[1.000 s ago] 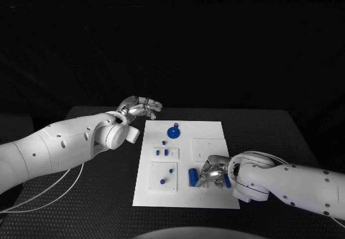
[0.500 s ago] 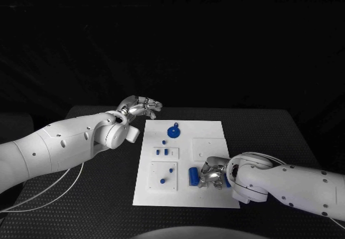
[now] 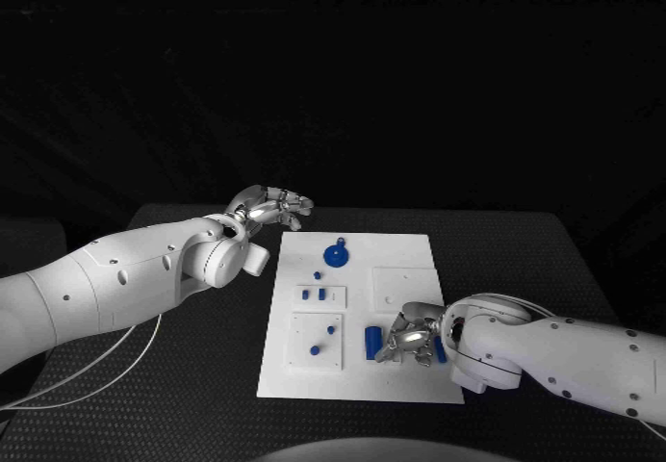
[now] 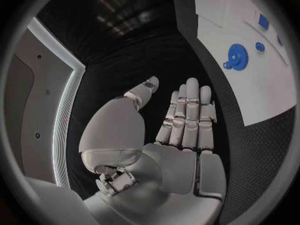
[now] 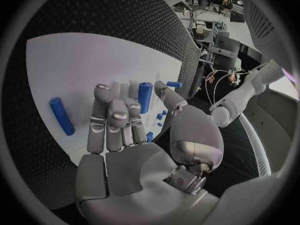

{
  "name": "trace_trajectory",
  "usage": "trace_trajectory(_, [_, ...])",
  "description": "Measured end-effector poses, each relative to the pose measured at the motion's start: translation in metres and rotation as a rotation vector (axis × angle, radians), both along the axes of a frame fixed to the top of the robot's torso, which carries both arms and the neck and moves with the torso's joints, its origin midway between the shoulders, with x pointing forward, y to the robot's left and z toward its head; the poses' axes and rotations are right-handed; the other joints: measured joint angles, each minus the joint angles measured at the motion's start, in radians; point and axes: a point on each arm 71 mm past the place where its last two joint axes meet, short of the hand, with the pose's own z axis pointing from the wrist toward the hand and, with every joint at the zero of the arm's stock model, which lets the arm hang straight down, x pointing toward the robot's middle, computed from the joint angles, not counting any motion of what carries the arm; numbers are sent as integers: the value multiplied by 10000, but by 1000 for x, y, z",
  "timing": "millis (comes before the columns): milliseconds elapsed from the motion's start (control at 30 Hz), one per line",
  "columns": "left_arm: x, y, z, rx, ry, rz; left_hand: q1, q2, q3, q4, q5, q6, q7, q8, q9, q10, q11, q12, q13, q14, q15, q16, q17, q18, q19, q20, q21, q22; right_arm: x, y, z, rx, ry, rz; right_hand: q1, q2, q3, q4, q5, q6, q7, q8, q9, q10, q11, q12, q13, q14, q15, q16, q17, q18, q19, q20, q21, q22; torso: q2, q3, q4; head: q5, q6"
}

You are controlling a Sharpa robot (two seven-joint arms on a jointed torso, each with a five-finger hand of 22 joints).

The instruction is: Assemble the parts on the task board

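Little has moved since a second ago: the right hand [image 3: 407, 339] has shifted only slightly over the near end of the task board [image 3: 402, 262], fingers loosely curled and apart, holding nothing I can make out. A blue cylinder [image 5: 145, 96] lies just beyond its fingertips [image 5: 103, 91], another blue peg [image 5: 61, 115] beside them. The left hand [image 3: 273, 207] hovers over the counter [image 3: 208, 337], fingers straight, empty, with the blue gear [image 4: 237, 56] well off to its side.
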Motion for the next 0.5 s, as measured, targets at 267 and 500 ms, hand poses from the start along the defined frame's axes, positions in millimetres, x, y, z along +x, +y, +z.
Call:
trace_trajectory(267, [0,0,0,6,14,2,0,0,0,0,0,6,-6,0,1,0,0,0,0,0,0,0,-1,-1,0,0,0,-1,-1,-4,0,89,69,-44,21,-135,-161,83,0,16,0,-67,-47,1,1,0,10,13,14,0,-1,1,0,0,0,0,2,11,-6,11,2])
trace_trajectory(500, [0,0,0,9,23,2,0,0,0,0,0,6,-6,0,0,0,0,0,0,0,0,0,8,0,0,0,0,0,-1,1,0,120,2,69,56,-94,-202,125,-98,19,-3,-88,-39,2,2,0,19,33,-3,-10,10,1,0,0,0,0,5,15,-7,18,9])
